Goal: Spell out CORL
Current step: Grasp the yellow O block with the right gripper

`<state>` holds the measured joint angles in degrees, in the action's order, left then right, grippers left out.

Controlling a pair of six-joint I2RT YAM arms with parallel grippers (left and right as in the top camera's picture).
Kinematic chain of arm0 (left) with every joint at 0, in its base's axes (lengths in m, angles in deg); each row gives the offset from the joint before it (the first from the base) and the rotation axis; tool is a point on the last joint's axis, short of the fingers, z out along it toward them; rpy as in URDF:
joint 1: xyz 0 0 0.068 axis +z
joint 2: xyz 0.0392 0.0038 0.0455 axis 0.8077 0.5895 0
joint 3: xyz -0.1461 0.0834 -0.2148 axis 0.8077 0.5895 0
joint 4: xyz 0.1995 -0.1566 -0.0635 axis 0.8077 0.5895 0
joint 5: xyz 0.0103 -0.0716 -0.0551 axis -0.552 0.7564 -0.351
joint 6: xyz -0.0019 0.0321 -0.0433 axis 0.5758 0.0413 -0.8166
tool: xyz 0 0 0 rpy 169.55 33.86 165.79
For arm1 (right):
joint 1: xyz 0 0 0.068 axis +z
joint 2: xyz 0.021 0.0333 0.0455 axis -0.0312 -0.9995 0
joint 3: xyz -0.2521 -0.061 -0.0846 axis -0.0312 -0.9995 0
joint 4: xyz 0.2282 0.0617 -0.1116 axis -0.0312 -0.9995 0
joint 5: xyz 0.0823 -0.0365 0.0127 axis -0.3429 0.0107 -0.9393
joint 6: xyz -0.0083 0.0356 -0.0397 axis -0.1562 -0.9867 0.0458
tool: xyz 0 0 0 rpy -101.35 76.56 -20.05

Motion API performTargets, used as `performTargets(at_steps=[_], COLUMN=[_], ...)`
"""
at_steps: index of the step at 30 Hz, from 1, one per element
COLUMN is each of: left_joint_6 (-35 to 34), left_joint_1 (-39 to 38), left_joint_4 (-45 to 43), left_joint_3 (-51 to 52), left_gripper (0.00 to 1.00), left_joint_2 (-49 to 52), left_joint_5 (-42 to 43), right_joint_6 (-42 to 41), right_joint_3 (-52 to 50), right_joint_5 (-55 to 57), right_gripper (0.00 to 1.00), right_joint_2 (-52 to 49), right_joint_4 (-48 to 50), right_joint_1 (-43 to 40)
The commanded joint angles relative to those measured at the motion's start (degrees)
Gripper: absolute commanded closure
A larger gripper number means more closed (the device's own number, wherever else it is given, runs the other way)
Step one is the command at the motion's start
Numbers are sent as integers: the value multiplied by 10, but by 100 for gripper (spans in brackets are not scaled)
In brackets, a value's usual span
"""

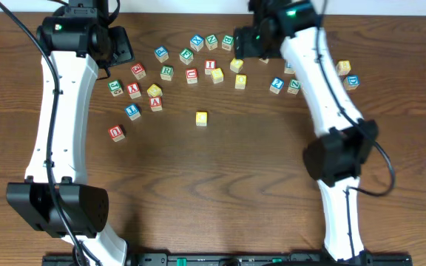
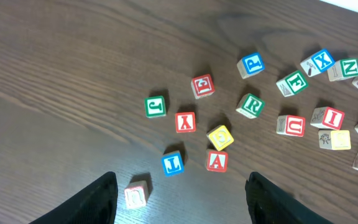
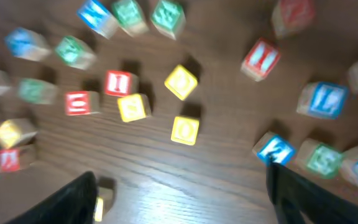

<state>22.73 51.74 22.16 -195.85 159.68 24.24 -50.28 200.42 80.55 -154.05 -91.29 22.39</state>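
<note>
A yellow-topped wooden cube [image 1: 201, 117] sits alone on the brown desk [image 1: 198, 185], probably starting the word. The white-faced green R cube [image 1: 167, 72] lies at its eleven o'clock. Left pincer [image 2: 182, 193] and right pincer [image 3: 182, 193] both stand apart, empty.

Your overhead view looks straight down on the desk [image 1: 213, 185] from well above and takes in the whole layout. Your left wrist camera sits nearer. It tilts down and forward past the left end effector [image 2: 179, 202] at the frame's lower edge. The green R cube [image 2: 250, 105] [image 1: 167, 72] shows in both of those views. Your right wrist camera is the closest and is blurred, looking down past the right end effector [image 3: 182, 202]. The red I cube [image 3: 118, 83] [image 1: 210, 66] [image 2: 332, 117] appears in all three views.
</note>
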Motion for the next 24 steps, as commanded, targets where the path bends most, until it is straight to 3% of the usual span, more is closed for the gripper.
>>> performTargets(at_steps=[1,6,24], left_joint_6=[-11,-11,-11], left_joint_1=[-1,-1,-1], left_joint_4=[9,12,12], left_joint_3=[-5,-5,-4], left_gripper=[35,35,35], left_joint_2=[3,3,3], left_joint_5=[-5,-5,-5], right_joint_6=[-42,-78,-147], right_joint_3=[13,12,10], right_joint_5=[34,74,105], right_gripper=[23,38,46], right_joint_2=[-45,-91,-165], right_joint_4=[0,0,43], right_joint_1=[12,29,44])
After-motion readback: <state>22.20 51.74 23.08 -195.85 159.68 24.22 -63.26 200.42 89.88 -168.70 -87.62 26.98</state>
